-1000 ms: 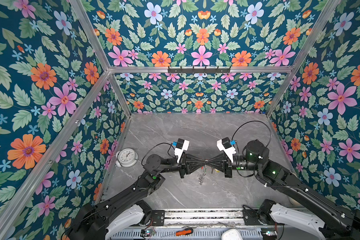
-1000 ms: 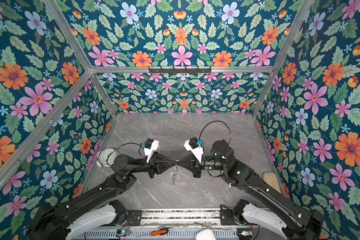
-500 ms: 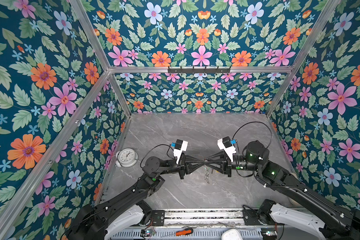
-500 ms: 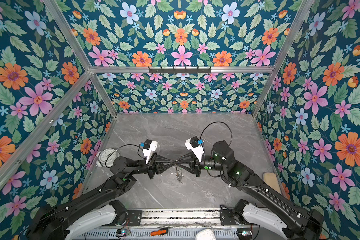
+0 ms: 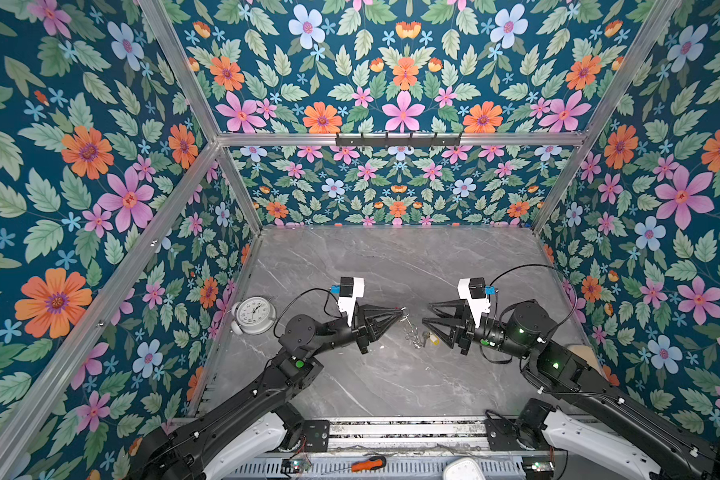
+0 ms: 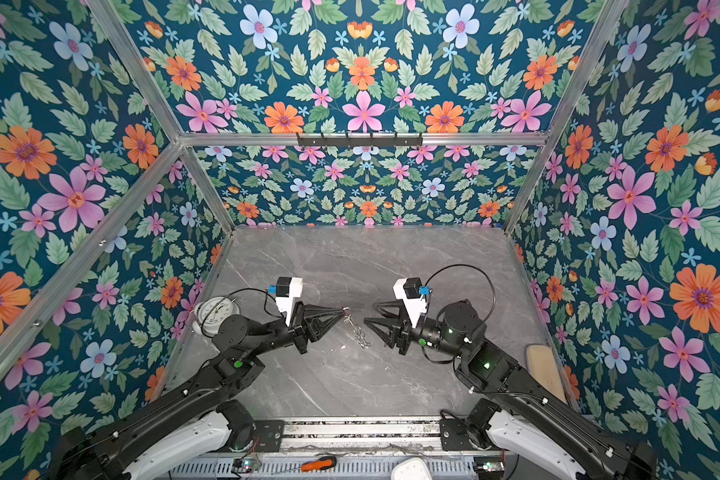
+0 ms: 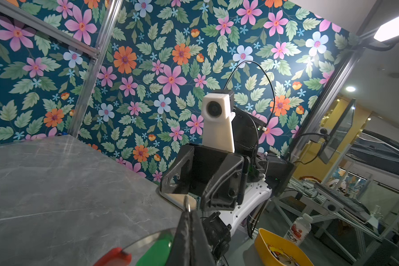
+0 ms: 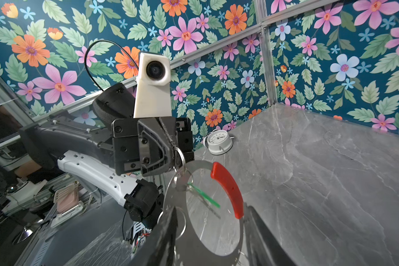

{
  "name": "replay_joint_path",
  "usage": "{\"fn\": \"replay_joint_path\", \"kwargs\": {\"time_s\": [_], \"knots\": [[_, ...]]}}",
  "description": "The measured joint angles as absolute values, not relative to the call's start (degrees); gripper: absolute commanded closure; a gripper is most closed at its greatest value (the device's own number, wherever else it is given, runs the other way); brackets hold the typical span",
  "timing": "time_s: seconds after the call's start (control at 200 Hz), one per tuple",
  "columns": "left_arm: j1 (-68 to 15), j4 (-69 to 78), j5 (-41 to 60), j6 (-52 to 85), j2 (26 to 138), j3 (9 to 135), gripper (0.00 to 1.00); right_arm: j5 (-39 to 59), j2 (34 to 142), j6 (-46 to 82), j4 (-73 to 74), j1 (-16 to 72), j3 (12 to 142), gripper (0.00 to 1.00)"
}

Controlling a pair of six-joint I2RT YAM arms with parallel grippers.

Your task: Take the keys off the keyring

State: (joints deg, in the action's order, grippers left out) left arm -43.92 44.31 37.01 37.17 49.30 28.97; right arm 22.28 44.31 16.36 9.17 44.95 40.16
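My left gripper (image 5: 402,311) (image 6: 344,309) is shut on a small wire ring (image 7: 187,203) at its very tip. From that ring (image 8: 180,156) the keyring (image 8: 171,202) hangs, a thin grey hoop with a red section (image 8: 228,188). Silver keys (image 5: 412,332) (image 6: 360,333) dangle below, with a green tag (image 8: 204,195) and a yellow tag (image 5: 434,340). My right gripper (image 5: 427,314) (image 6: 369,313) stands open just right of the bunch, holding nothing. In the right wrist view the hoop hangs between its spread fingers (image 8: 171,228).
A white alarm clock (image 5: 253,316) (image 6: 217,313) stands at the table's left edge. An orange-handled screwdriver (image 5: 366,463) lies on the front rail. A beige pad (image 6: 543,370) leans at the right wall. Floral walls close in three sides of the grey table (image 5: 391,382).
The right gripper has opened and drawn back to the right. The left gripper has closed fully and stays shut, and the bunch now hangs from it alone.
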Motion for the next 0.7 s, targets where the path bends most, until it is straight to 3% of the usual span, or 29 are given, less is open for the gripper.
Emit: {"fn": "replay_joint_path", "kwargs": {"time_s": [0.285, 0.7], "knots": [[-44.4, 41.36, 32.99, 34.59, 47.88, 28.71, 1.0, 22.31, 46.54, 17.61, 11.38, 44.93, 40.29, 0.49], [-44.47, 54.48, 34.26, 36.23, 48.69, 23.83, 1.0, 33.15, 54.85, 25.52, 27.31, 44.93, 40.01, 0.54]]}}
